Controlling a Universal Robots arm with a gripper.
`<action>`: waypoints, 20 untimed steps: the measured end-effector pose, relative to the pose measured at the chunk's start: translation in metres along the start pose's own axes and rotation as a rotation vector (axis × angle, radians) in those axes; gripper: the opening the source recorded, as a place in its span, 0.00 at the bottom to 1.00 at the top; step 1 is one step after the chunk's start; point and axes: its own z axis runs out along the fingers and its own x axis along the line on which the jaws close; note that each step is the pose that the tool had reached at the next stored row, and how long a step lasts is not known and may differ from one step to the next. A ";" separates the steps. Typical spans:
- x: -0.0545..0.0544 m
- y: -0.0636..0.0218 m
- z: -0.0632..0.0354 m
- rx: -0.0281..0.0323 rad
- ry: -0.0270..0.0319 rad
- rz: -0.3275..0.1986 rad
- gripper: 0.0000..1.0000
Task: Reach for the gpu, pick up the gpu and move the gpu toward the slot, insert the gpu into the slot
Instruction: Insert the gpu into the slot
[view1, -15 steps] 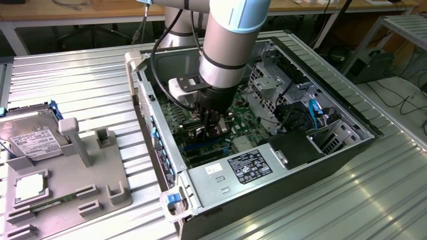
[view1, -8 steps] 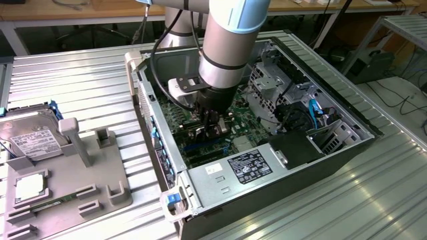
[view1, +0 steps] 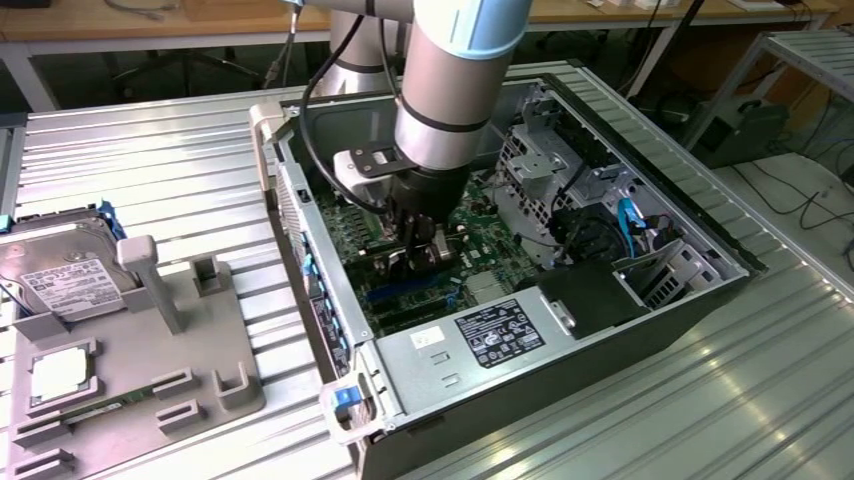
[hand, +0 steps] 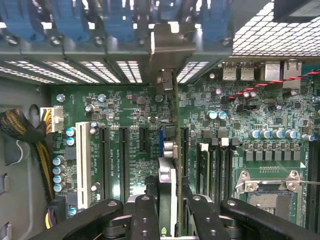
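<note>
Gripper (hand: 167, 210) holding gpu (hand: 172, 125), black slots (hand: 122, 155) beside

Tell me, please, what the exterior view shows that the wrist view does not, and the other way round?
Exterior view alone: the hard drive on its grey stand, outside the computer case, and the robot arm reaching down into it. Wrist view alone: the gpu seen edge-on, its bracket up at the rear slot openings, over the blue slot. Both: the gripper shut on the gpu above the green motherboard.

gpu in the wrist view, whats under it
Under the gpu, clamped edge-on by the gripper, sits the green motherboard; a bit of blue slot shows beside it, the rest is covered.
</note>
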 end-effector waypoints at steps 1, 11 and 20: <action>0.000 0.0000 0.0001 0.0001 -0.0001 0.000 0.27; 0.002 0.0000 0.0004 -0.0001 -0.0008 -0.001 0.27; 0.006 0.0001 0.0002 -0.0001 -0.0002 -0.002 0.27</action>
